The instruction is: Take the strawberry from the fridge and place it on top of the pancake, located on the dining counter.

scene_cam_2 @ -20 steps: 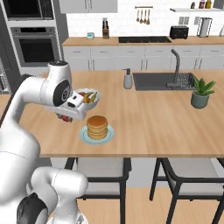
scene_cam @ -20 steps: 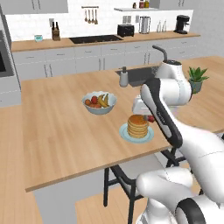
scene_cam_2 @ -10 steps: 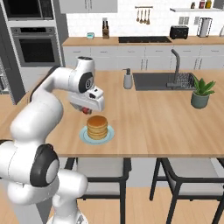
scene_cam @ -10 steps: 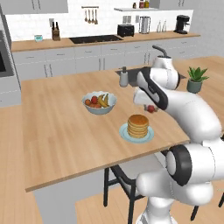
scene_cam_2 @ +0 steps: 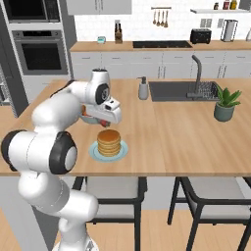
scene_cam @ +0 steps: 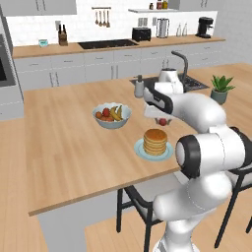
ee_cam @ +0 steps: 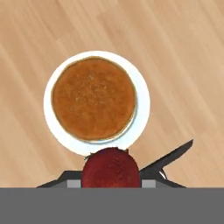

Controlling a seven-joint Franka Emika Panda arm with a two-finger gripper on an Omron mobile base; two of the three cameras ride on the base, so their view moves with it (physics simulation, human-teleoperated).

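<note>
Item: strawberry (ee_cam: 111,167), red, being carried pinched in the narrowed gripper (scene_cam: 162,121), hanging above the dining counter (scene_cam: 69,147) just beside the pancake (scene_cam: 155,141). Relation: in the hand view the golden stack on its pale plate (ee_cam: 142,105) is lying just ahead of the berry, not yet beneath it. Judgement: a short shift toward the stack's centre is pending before lowering and letting go.

Dining counter (scene_cam: 69,147): pancake plate (scene_cam: 154,151), fruit bowl (scene_cam: 111,115).
</note>
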